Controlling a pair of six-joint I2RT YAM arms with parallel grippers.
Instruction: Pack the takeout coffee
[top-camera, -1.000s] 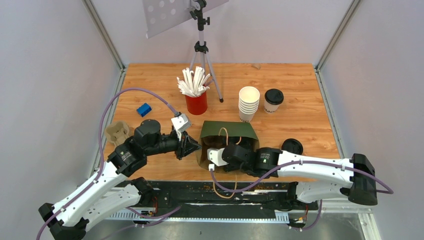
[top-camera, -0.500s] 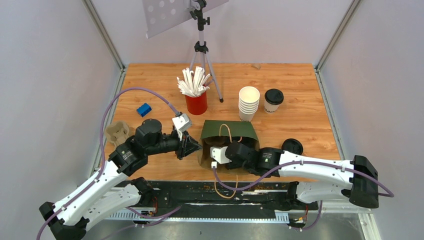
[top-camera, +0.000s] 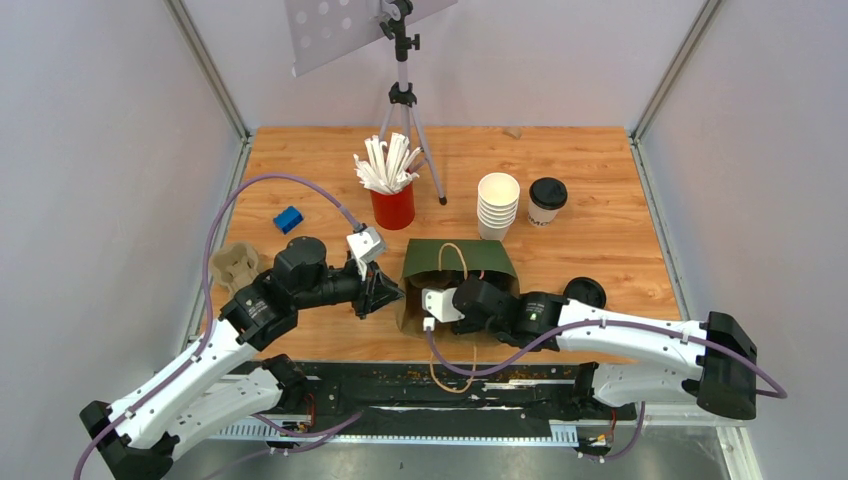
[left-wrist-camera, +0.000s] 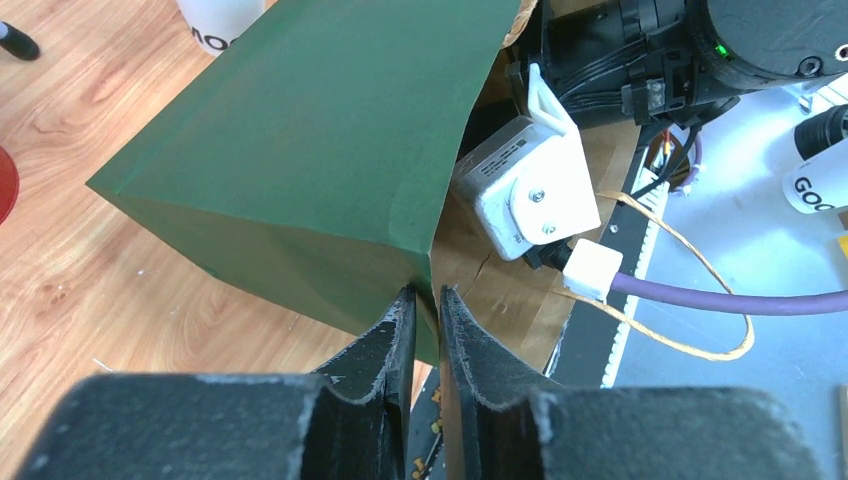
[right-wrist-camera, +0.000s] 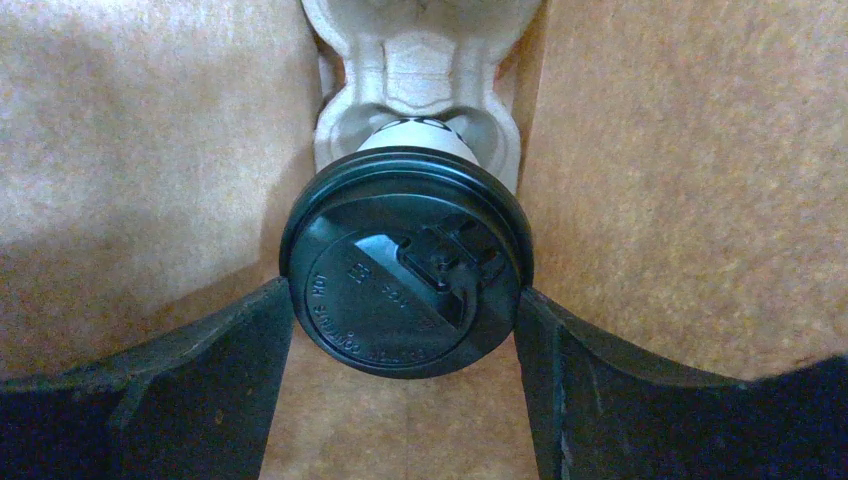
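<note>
Orange-brown wood-grain tabletop (top-camera: 600, 180), plain pale grey enclosure walls (top-camera: 100, 150) on three sides, silver metal corner posts (top-camera: 208, 65), even diffuse lighting.

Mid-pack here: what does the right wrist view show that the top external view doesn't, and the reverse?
Only the right wrist view: the inside of the bag, with the takeout coffee set in a pulp carrier and the right gripper closed on its black lid.
Only the top external view: the left gripper pinching the bag's green left edge, plus the red cup of straws, stacked cups, a second lidded cup and a loose lid.
Both: the bag, brown within, green outside.
</note>
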